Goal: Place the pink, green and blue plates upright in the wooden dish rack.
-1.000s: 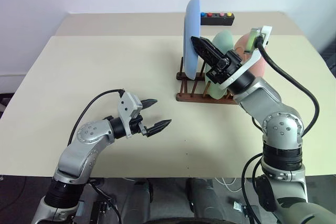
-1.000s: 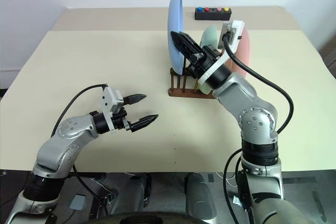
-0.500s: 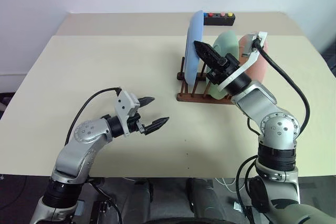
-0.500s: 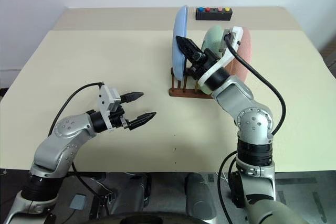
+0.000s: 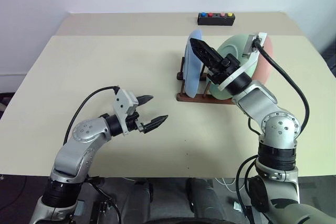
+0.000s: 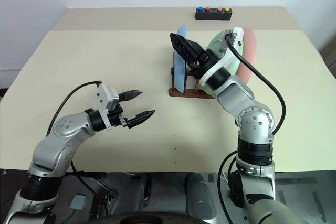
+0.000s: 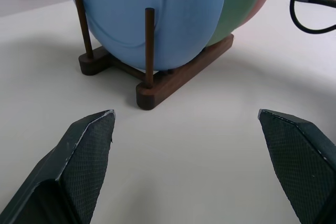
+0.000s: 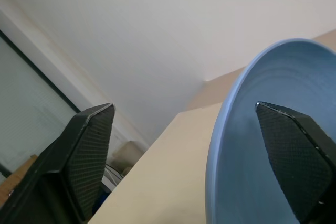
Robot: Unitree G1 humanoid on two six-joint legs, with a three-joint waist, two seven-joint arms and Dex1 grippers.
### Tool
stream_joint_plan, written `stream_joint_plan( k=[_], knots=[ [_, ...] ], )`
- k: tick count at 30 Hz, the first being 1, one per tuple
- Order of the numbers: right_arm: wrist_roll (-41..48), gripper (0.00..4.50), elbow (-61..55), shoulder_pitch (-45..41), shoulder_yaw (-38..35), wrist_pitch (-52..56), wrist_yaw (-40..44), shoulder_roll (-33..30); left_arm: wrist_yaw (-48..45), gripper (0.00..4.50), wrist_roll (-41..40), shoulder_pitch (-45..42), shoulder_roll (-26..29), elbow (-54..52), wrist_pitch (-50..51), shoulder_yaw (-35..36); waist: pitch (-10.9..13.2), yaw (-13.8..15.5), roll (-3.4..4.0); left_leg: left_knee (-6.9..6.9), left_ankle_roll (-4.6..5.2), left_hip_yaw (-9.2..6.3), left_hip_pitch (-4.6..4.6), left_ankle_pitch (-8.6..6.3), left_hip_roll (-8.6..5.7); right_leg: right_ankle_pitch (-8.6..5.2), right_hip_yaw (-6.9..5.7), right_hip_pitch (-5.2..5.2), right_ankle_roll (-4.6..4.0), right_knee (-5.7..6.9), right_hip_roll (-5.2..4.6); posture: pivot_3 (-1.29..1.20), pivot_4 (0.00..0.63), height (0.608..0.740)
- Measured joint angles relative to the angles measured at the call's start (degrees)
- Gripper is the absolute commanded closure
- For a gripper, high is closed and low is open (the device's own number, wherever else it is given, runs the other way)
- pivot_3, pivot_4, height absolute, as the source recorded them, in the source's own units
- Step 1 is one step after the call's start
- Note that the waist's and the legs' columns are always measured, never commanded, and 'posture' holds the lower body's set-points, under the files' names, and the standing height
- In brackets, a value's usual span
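Left eye view: blue plate [image 5: 195,66], green plate [image 5: 231,56] and pink plate [image 5: 256,61] stand upright in the wooden dish rack [image 5: 202,97] on the counter [image 5: 105,72]. Right end effector [image 5: 203,55] is spread around the blue plate's rim; left end effector [image 5: 149,112] is spread, well apart.

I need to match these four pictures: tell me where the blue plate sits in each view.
Left eye view: blue plate upright at the rack's left end, centre right.
Right eye view: centre, left of the right gripper.
Left wrist view: top centre, behind two pegs.
Right wrist view: lower right corner.
Shared landmark: wooden dish rack.
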Motion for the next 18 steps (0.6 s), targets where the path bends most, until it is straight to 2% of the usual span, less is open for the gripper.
stream_joint_plan(
  k=[9, 14, 17, 18],
  knots=[
    [-2.8, 0.03, -1.4, -3.6, 0.1, 0.1, 3.0, -3.6, -0.1, 0.00, 0.0, -0.6, 0.0, 0.0, 0.0, 0.0, 0.0, 0.1, 0.00, 0.00, 0.00, 0.00, -0.03, 0.00, 0.00, 0.00, 0.00, -0.01, 0.00, -0.03, 0.00, 0.00, 0.150, 0.730],
    [-6.1, 0.03, -4.6, -6.2, 0.2, 0.1, 8.4, -10.9, -0.1, 0.00, 0.0, -0.8, -0.5, 0.0, 0.0, -0.1, 0.0, 0.2, 0.00, 0.00, 0.00, 0.00, -0.06, 0.00, 0.00, -0.01, -0.01, -0.01, -0.02, -0.09, -0.01, 0.00, 0.150, 0.730],
    [-8.2, 0.81, -5.5, -5.2, -1.2, 0.1, 12.4, -17.6, -0.1, 0.00, 0.0, -0.8, -0.7, 0.0, 0.0, -0.2, 0.0, 0.4, -0.01, 0.00, 0.00, 0.01, -0.08, 0.00, -0.01, -0.03, -0.01, 0.00, -0.04, -0.14, -0.02, 0.00, 0.150, 0.730],
    [-8.8, 1.34, -5.9, -3.7, -2.7, 0.2, 14.0, -20.5, -0.1, 0.00, 0.0, -0.8, -0.8, 0.0, 0.0, -0.2, 0.0, 0.6, -0.03, 0.00, 0.00, 0.00, -0.09, 0.00, -0.01, -0.03, -0.01, 0.00, -0.04, -0.16, -0.03, 0.00, 0.150, 0.730]
  ],
)
